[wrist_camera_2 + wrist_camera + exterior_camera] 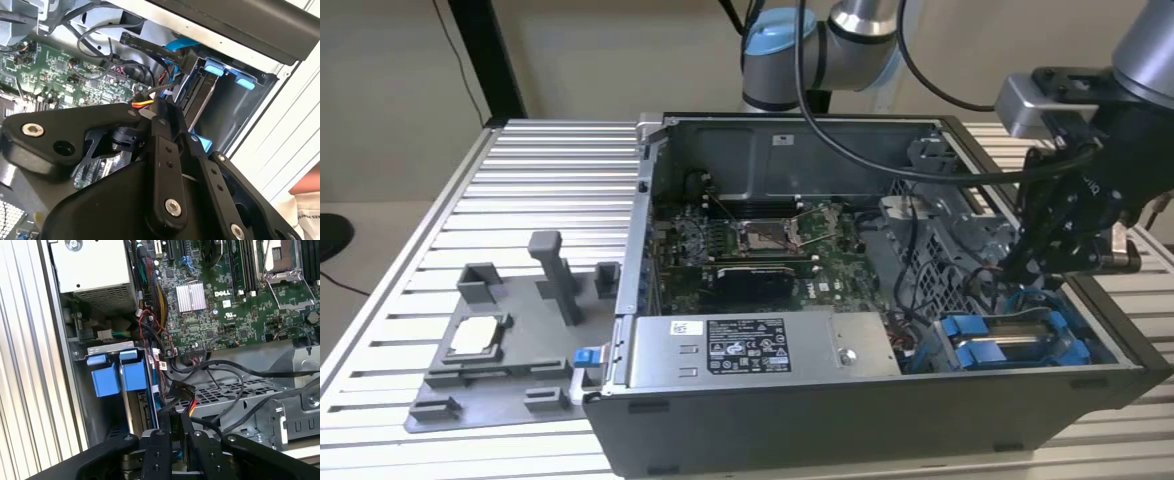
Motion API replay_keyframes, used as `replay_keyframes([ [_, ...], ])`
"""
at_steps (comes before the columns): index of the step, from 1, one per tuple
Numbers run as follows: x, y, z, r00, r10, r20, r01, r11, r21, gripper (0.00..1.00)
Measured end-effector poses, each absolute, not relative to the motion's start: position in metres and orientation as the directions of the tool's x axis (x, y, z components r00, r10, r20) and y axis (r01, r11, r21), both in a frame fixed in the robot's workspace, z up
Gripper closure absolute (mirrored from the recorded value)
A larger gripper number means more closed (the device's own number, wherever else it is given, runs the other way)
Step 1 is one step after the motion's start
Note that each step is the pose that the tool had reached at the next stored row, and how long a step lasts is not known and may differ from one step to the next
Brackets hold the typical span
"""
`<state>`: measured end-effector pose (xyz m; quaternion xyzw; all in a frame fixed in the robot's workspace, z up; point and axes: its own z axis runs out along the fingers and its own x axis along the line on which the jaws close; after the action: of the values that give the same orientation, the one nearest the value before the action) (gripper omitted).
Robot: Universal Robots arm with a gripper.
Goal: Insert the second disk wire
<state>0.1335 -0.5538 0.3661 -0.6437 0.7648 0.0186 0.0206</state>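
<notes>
Slatted table (520,170) carrying open computer case (854,430), side panel off. Motherboard (747,240) exposed inside. Blue drive caddies (987,345) in the bay at the exterior view's right. Gripper (1011,270) lowered into that corner, clenched on the disk wire (191,406), with yellow and red strands emerging at its tip in the second wrist view (143,103). Dark plug (181,389) unseated, just beside the caddies.
</notes>
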Motion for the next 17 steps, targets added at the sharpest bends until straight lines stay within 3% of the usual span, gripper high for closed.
replay_keyframes([
  [6,0.135,-0.554,0.362,-0.170,-0.985,-0.031,-0.985,0.170,-0.014,1.00],
  [17,0.149,-0.554,0.356,-0.161,-0.987,-0.027,-0.987,0.161,-0.015,1.00],
])
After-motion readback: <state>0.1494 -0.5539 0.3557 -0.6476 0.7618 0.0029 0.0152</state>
